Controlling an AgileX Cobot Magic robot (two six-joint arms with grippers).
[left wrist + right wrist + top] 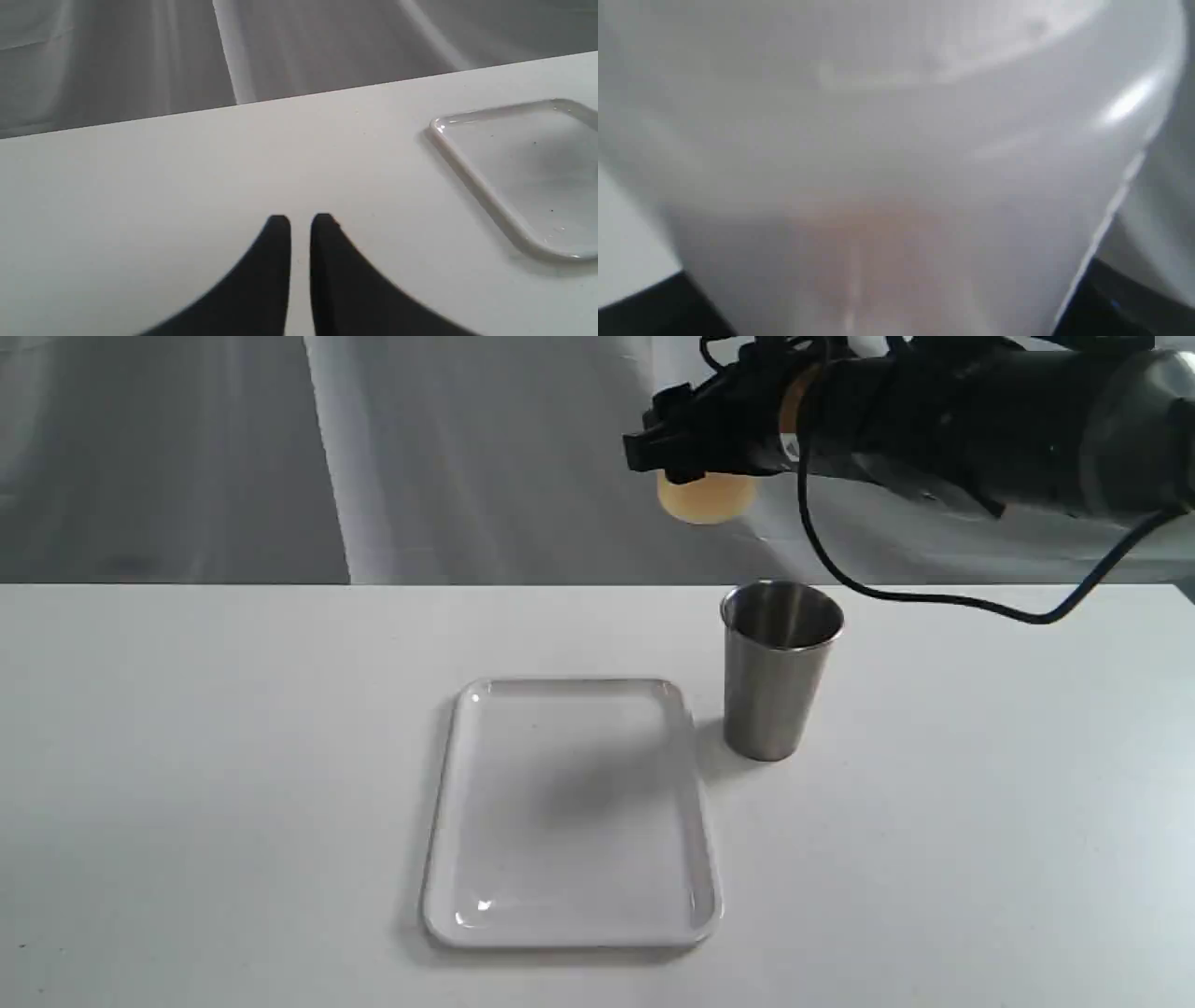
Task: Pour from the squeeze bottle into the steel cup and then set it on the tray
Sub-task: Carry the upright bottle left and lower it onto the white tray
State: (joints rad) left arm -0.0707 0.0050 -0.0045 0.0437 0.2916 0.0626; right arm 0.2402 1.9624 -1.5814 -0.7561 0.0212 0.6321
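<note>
In the exterior view, the right gripper [674,441] hangs at the upper right of the frame, clamped around the bottle [707,497]. Only the bottle's amber-tinted bottom shows beneath the black fingers, in the air above and a little left of the cup [782,674]. The cup stands upright on the white table [187,756], right of centre and just beside the tray's [439,859] far right corner, not touching it. The tray lies flat at the lower centre. In the right wrist view, we see the blurred bottle filling the picture. In the left wrist view, the left gripper [300,225] sits over bare table, its jaws narrowed to a slit and holding nothing.
</note>
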